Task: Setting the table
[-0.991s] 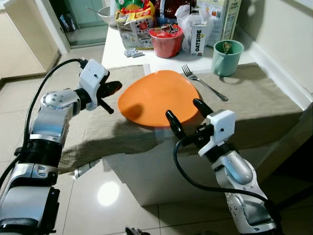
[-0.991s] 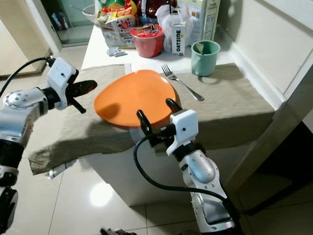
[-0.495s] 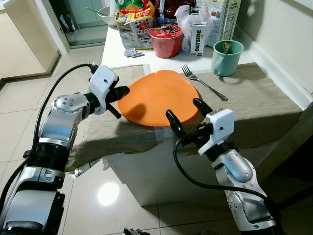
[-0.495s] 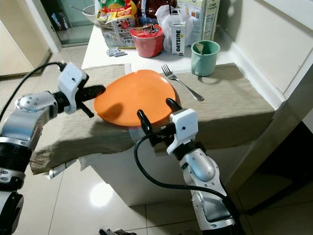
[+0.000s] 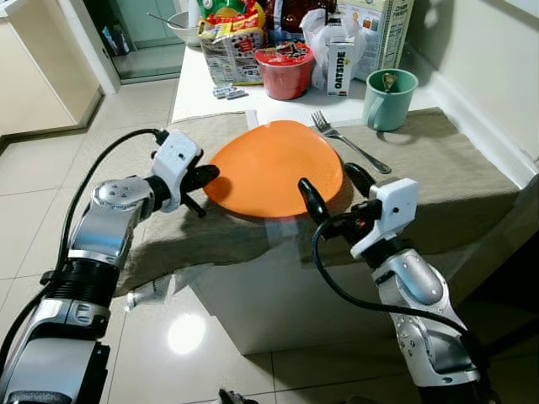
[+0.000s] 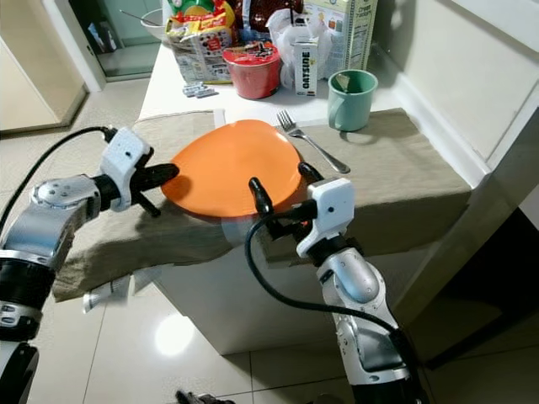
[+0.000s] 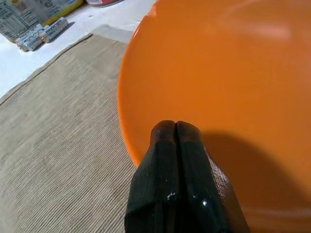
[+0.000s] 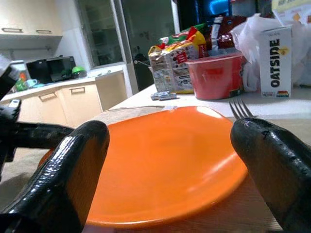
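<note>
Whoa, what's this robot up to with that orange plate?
It is setting the table. An orange plate lies on a beige cloth, with a fork and a green mug beside it. The left gripper, jaws shut, is at the plate's left rim. The right gripper is at its near edge, jaws wide open and gripping nothing.

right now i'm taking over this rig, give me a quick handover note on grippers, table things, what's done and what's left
Left gripper: fingers shut together, tips at the left rim of the round orange plate.
Right gripper: open wide at the plate's near edge, one finger to each side, not gripping.
Things: plate lies on the beige cloth; silver metal fork just right of it, beside the green mug. Groceries sit at the table's far end.
Done: plate, fork and mug are on the table.
Left: probably nudge the plate into final position, then withdraw both arms.
</note>
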You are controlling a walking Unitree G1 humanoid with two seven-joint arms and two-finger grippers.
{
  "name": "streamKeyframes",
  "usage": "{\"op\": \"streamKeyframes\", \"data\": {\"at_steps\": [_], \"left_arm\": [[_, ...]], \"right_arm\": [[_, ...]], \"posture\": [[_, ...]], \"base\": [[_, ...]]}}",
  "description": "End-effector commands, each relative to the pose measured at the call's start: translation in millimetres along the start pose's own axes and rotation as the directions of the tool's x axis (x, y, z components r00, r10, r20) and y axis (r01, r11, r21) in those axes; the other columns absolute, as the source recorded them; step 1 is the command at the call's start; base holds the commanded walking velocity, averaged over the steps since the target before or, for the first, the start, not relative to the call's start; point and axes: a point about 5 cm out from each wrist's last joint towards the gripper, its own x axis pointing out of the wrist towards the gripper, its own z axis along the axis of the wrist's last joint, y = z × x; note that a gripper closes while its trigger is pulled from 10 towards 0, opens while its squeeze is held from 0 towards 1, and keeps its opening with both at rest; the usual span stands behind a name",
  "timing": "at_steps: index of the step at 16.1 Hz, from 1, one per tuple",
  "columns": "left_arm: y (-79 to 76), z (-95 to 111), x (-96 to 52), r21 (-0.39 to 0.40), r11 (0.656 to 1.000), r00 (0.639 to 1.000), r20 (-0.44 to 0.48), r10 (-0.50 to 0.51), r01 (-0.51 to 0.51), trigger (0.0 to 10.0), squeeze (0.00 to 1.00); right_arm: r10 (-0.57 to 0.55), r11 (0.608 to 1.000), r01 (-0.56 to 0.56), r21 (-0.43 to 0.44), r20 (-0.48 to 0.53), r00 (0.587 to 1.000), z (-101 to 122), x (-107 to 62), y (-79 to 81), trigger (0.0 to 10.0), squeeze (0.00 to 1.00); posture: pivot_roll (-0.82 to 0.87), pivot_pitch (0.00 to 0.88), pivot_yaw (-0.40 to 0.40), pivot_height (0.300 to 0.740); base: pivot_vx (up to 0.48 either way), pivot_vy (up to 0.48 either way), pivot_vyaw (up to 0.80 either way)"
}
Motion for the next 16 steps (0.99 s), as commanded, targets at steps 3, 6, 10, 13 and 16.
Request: {"op": "streamKeyframes", "data": {"at_steps": [3,6,10,13,16], "left_arm": [[-1.9,-10.1,-5.0,-0.008,1.000,1.000,-0.027,0.004,-0.004,10.0,0.00],[-8.7,-17.0,-5.8,-0.021,1.000,0.999,-0.034,-0.006,0.005,10.0,0.00],[-15.5,-18.1,-5.5,-0.043,0.999,1.000,0.004,-0.020,0.020,10.0,0.00],[-18.6,-15.6,-4.9,-0.069,0.997,0.998,0.064,-0.017,0.022,10.0,0.00],[-27.8,-14.7,-3.9,-0.055,0.997,0.993,0.106,-0.052,0.058,10.0,0.00]], "right_arm": [[-0.069,0.991,0.069,0.119,-0.006,0.998,2.8,7.9,-13.1,10.0,0.00],[-0.114,0.971,0.114,0.210,-0.014,0.993,5.0,12.4,-23.8,10.0,0.00],[-0.133,0.898,0.139,0.418,-0.043,0.990,4.3,18.5,-30.1,10.0,0.00],[-0.134,0.797,0.151,0.585,-0.073,0.988,0.0,19.6,-32.5,10.0,0.00],[-0.093,0.729,0.128,0.673,-0.088,0.992,-5.0,22.0,-29.8,10.0,0.00]], "posture": [[-0.12,0.040,0.127,0.740],[-0.12,0.041,0.124,0.740],[-0.11,0.045,0.122,0.740],[-0.11,0.049,0.122,0.740],[-0.11,0.049,0.122,0.740]], "base": [[0.000,0.000,0.00],[0.000,0.000,0.00],[0.000,0.000,0.00],[0.000,0.000,0.00],[0.000,0.000,0.00]]}}
